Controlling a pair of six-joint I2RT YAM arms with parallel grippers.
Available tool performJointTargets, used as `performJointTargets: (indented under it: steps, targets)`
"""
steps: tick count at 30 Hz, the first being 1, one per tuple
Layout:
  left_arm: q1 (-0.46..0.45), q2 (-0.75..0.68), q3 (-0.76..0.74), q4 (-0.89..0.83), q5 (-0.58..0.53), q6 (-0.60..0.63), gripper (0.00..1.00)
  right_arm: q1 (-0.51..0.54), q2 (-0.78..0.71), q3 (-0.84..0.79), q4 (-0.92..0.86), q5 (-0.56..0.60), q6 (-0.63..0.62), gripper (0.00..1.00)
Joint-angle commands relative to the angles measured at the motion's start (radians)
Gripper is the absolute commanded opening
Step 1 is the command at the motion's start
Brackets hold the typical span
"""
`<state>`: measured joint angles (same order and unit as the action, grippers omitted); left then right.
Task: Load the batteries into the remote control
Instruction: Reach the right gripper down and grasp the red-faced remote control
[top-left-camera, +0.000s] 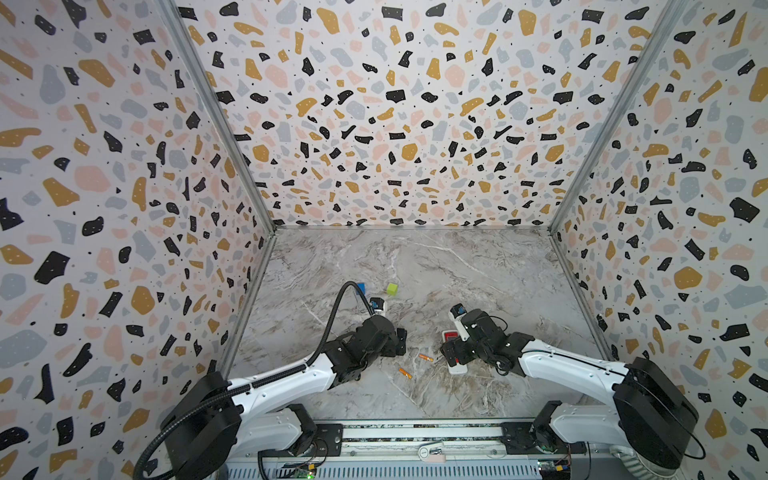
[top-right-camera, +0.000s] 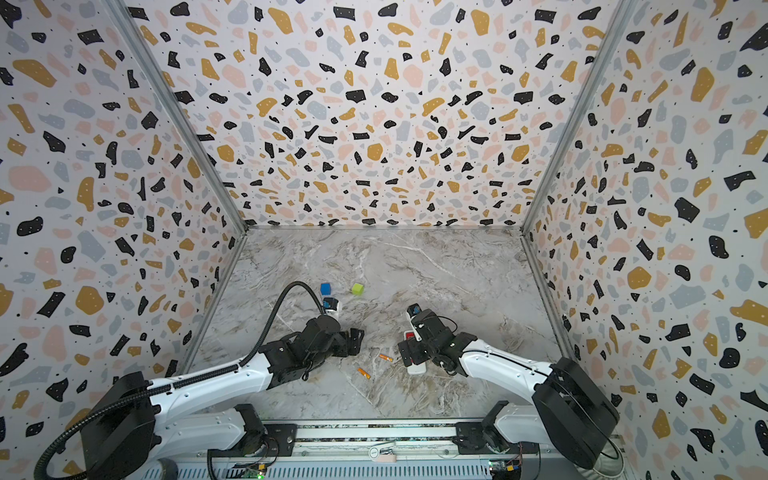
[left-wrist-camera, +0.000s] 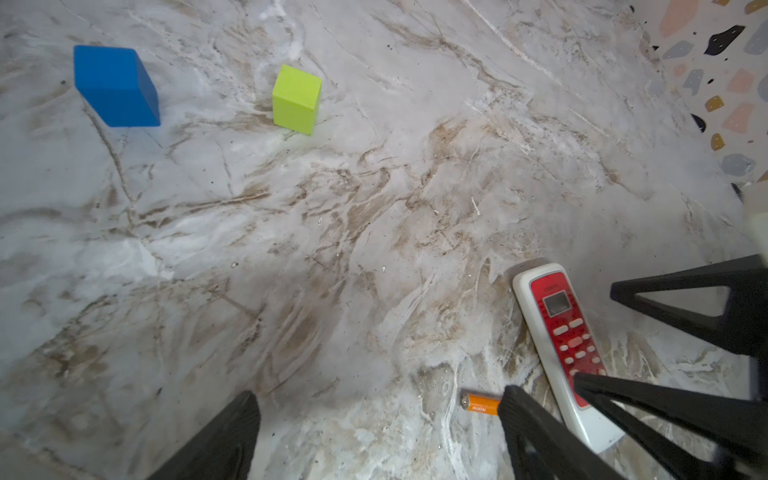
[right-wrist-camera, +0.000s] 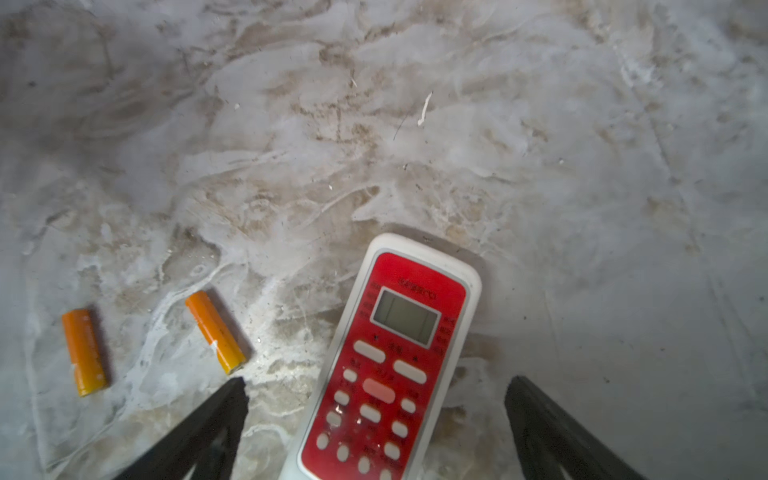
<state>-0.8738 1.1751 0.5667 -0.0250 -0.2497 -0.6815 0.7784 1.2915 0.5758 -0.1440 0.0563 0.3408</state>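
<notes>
The right tool (right-wrist-camera: 376, 382) stands with its jaws wide apart, straddling the remote (right-wrist-camera: 399, 353), likely so it can pinch the sides; the remote lies red face up on the desk (right-wrist-camera: 415, 124), so its back probably has to be turned up first; the left tool (left-wrist-camera: 380, 392), also apart and empty, hangs near the batteries (right-wrist-camera: 215, 331), which lie loose beside the remote, ready for picking.

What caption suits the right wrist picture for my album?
Open jaws flank a red-faced white plastic remote control, face up on marble tabletop; two orange cylindrical batteries beside it.
</notes>
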Motion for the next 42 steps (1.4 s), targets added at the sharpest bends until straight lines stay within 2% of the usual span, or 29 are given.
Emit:
performJointTargets:
  steps: [1, 7, 17, 28, 39, 42]
  targets:
    - [-0.011, -0.004, -0.032, 0.089, -0.017, 0.016, 0.93, 0.028, 0.035, 0.059, -0.070, 0.070, 0.042, 0.99]
    - [-0.016, -0.018, -0.068, 0.151, -0.008, 0.050, 0.94, 0.060, 0.097, 0.085, -0.128, 0.108, 0.078, 0.99]
    - [-0.016, -0.022, -0.059, 0.115, -0.065, 0.118, 0.95, 0.094, 0.125, 0.114, -0.206, 0.126, 0.116, 0.94]
    - [-0.016, -0.023, -0.059, 0.117, -0.079, 0.128, 0.95, 0.108, 0.118, 0.085, -0.201, 0.111, 0.136, 0.70]
    - [-0.020, -0.024, -0.050, 0.132, -0.077, 0.119, 0.95, 0.107, 0.106, 0.052, -0.162, 0.103, 0.135, 0.57]
    - [-0.023, -0.023, -0.050, 0.141, -0.071, 0.114, 0.95, 0.104, 0.092, 0.046, -0.153, 0.102, 0.135, 0.50]
